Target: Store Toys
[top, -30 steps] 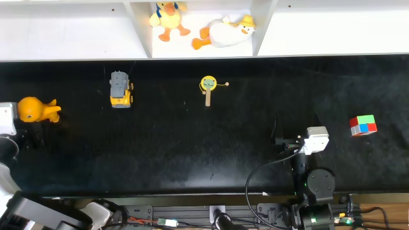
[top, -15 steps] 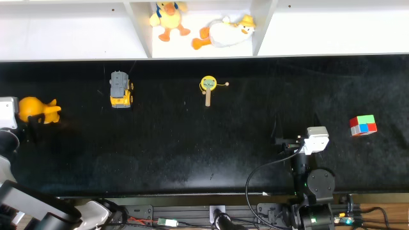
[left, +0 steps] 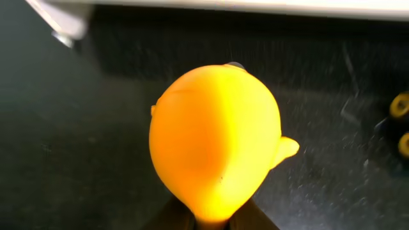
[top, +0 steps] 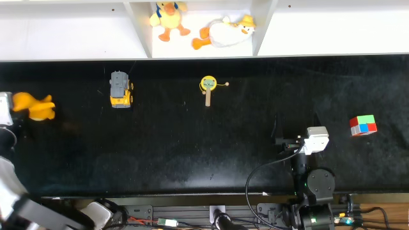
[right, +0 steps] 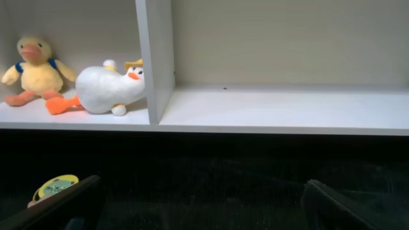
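Observation:
An orange rubber toy hangs at the mat's far left, with my left gripper shut on it. In the left wrist view the orange toy bulges above my dark fingers, which pinch its lower end. A grey and yellow toy truck, a small rattle drum and a colour cube lie on the black mat. My right gripper hangs over the right of the mat, open with nothing in it, facing the shelf.
A white shelf runs along the back; its middle bay holds a yellow plush duck and a white plush goose. The bay to the right is bare. The truck's wheels lie to the right of the held toy.
My left gripper has closed on the orange toy and carried it up off the mat, slightly toward the left edge. The right arm has not moved.

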Robot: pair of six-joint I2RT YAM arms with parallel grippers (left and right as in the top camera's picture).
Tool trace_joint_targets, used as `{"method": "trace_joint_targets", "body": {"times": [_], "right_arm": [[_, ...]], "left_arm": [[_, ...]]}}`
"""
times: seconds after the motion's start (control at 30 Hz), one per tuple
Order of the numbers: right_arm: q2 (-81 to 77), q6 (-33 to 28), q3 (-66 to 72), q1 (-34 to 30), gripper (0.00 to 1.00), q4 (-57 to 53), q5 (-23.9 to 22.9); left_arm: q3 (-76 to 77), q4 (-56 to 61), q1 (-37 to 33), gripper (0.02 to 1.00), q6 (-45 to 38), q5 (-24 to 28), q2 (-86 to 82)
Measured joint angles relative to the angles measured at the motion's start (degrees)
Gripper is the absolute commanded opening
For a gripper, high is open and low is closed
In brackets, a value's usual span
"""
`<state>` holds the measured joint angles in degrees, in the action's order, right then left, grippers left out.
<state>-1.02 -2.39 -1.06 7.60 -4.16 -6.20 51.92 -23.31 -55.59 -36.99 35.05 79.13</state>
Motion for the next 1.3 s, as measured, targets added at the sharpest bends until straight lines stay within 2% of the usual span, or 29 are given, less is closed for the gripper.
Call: {"method": "trace_joint_targets", "body": {"times": [0.17,0.37,0.73,0.97,1.3], "right_arm": [[0.0,-0.04,0.0,0.0,0.996,0.0,0.02],[0.0,-0.02,0.0,0.0,0.996,0.02,0.02],[0.0,-0.02,0.0,0.0,0.996,0.0,0.02],[0.0,-0.04,0.0,0.0,0.996,0.0,0.02],[0.0,-0.17,0.0,0.0,0.993,0.0,0.02]], "left_arm": [[0.0,0.46,0.26,0.036,7.41,0.04,-6.91],[2.47,0.17,3.37,0.036,15.34,0.02,-6.32],[12.41,0.48,10.38,0.036,20.83,-0.42,3.19],[12.92,0.63,17.92,0.036,22.71,-5.22,5.11],[12.96,4.74,23.76,0.036,28.83,-16.37,5.11]]}}
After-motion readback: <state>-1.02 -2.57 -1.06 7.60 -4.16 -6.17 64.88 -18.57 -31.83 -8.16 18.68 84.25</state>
